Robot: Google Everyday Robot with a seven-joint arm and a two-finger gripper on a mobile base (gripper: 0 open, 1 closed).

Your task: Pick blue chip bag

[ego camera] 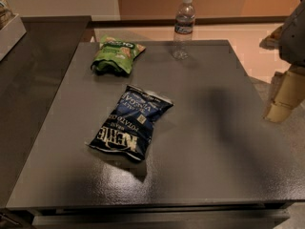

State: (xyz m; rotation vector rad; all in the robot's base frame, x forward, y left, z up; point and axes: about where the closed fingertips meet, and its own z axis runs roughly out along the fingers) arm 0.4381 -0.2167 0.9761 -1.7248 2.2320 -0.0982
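The blue chip bag lies flat near the middle of the grey table, slightly left of centre. It is dark navy with white block lettering, and its long axis runs from near left to far right. My gripper hangs at the right edge of the view, over the table's right side. It is cream-coloured under a grey-white arm part, well to the right of the bag and apart from it.
A smaller green snack bag lies at the table's far left. A clear plastic water bottle stands upright at the far edge. A dark counter runs along the left, with a white box at the top left.
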